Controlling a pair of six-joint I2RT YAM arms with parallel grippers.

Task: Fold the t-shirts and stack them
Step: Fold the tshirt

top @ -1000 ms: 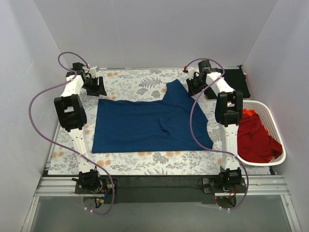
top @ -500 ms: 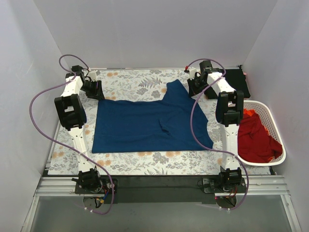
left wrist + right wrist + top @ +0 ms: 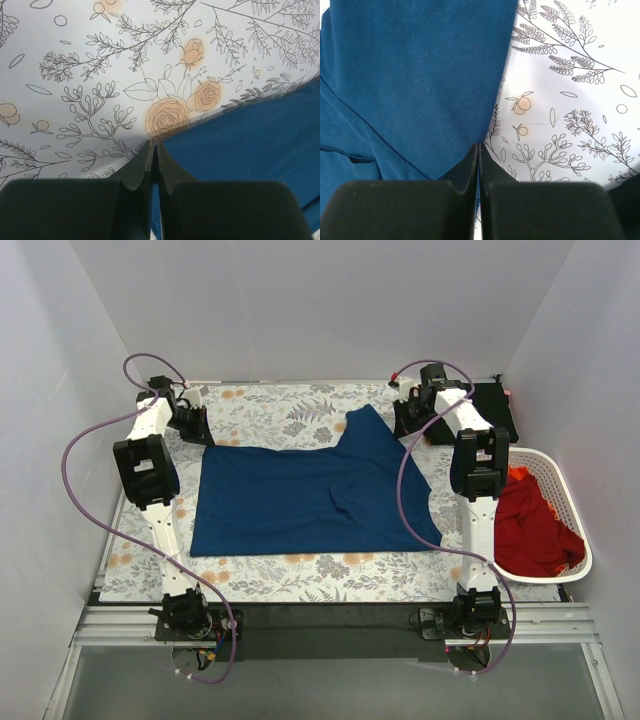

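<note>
A navy blue t-shirt (image 3: 315, 495) lies spread flat on the floral table cover (image 3: 270, 405). My left gripper (image 3: 195, 424) is at the shirt's far left corner. In the left wrist view the gripper (image 3: 154, 145) is shut, with blue cloth (image 3: 250, 135) pinched between its fingers. My right gripper (image 3: 411, 421) is at the shirt's far right edge. Its wrist view shows the gripper (image 3: 479, 146) shut on the edge of the blue cloth (image 3: 420, 80). A black t-shirt (image 3: 494, 408) lies at the back right. Red cloth (image 3: 530, 530) and orange cloth (image 3: 516, 473) fill the basket.
A white slotted basket (image 3: 578, 540) stands on the table's right side, beside the right arm. Grey walls close in the left, back and right sides. Purple cables loop from both arms over the cover's side margins.
The left gripper's jaws have closed on the navy shirt's far left corner. The right gripper has shifted slightly to the right and stayed shut.
</note>
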